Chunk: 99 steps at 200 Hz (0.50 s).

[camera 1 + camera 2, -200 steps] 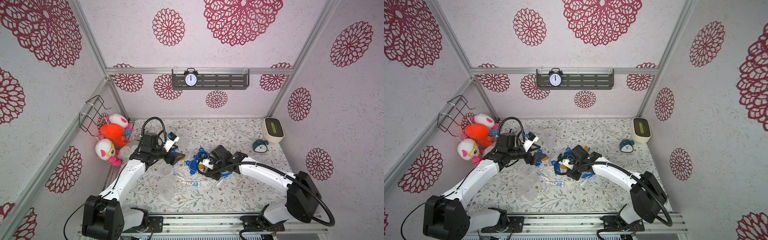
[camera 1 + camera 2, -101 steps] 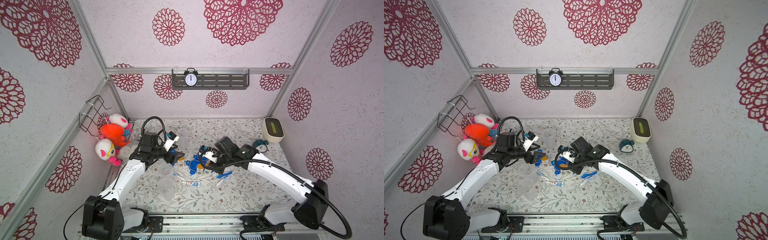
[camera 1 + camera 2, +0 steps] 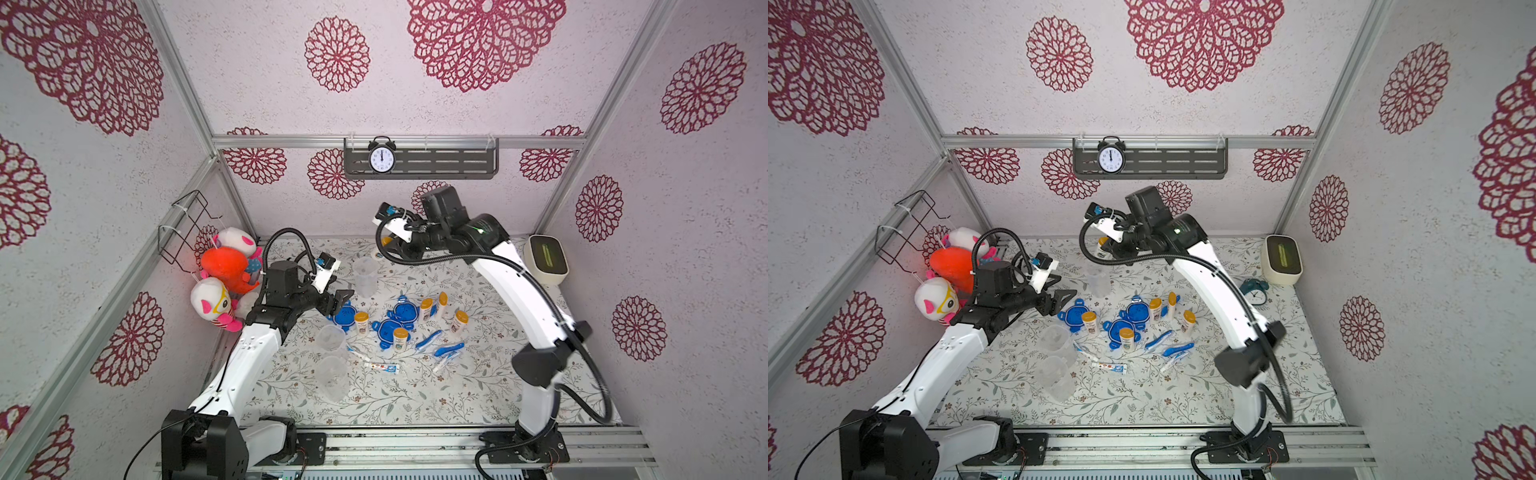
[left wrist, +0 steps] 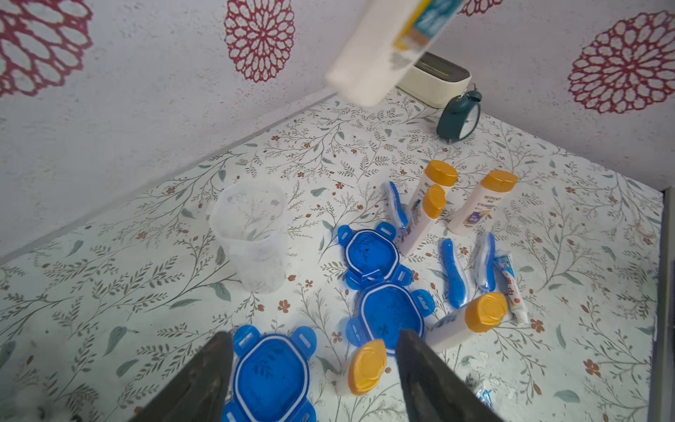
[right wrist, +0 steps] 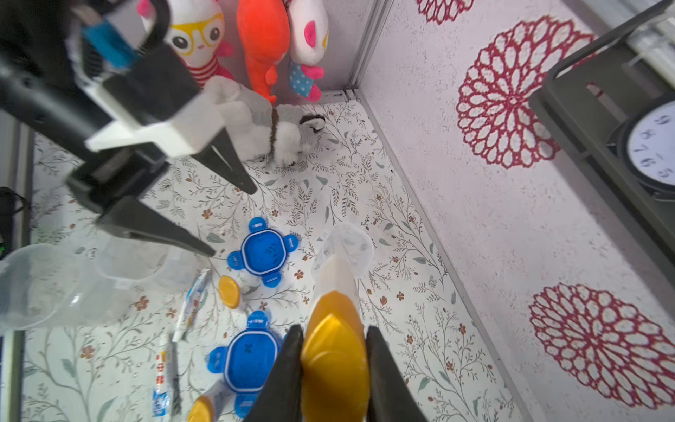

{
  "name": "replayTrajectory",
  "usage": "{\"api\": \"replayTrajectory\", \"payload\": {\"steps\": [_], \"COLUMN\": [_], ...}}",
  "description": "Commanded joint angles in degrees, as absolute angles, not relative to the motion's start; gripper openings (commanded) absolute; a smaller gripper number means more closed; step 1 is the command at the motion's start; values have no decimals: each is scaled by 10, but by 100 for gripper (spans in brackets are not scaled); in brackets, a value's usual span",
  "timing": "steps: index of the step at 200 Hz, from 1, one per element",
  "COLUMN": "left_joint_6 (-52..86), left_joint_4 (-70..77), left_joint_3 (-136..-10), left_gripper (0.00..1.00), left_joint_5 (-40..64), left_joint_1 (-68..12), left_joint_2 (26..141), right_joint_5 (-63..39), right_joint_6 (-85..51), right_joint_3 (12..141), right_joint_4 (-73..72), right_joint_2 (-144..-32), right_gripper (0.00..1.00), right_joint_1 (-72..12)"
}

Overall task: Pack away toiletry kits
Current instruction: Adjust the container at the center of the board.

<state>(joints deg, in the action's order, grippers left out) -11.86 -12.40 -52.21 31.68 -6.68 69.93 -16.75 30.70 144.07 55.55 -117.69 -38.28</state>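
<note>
Over the left-middle of the desk (image 3: 478, 395), the left gripper (image 3: 340, 300) hovers with its jaws spread wide and empty, high above a blue lid (image 3: 344, 318). Two empty clear cups (image 3: 331, 338) sit toward the front-left. The right gripper (image 5: 334, 329) is raised, clamped on the orange cap of a white bottle (image 5: 334, 310) held in the air near a third clear cup (image 3: 365, 270) by the back edge. Mid-desk lie two more lids (image 3: 404, 311), five bottles (image 3: 426, 309), a toothpaste tube (image 3: 382, 366) and toothbrushes (image 3: 428, 338).
</note>
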Motion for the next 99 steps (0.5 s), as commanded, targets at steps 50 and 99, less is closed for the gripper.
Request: {"api": "replayTrajectory", "payload": {"steps": [50, 99], "left_joint_6": [-82, -115], "left_joint_4": [0, -11], "left_joint_3": [-479, -544], "left_gripper": [80, 89], "left_joint_5": [240, 248], "left_joint_1": [-52, -48], "left_joint_2": [719, 789], "right_joint_5": [-334, -364], "right_joint_6": [342, 335], "right_joint_3": [1437, 1422], "right_joint_4": [491, 456], "right_joint_2": [-1234, -1238], "right_gripper": [14, 14], "right_joint_1": [-313, -312]}}
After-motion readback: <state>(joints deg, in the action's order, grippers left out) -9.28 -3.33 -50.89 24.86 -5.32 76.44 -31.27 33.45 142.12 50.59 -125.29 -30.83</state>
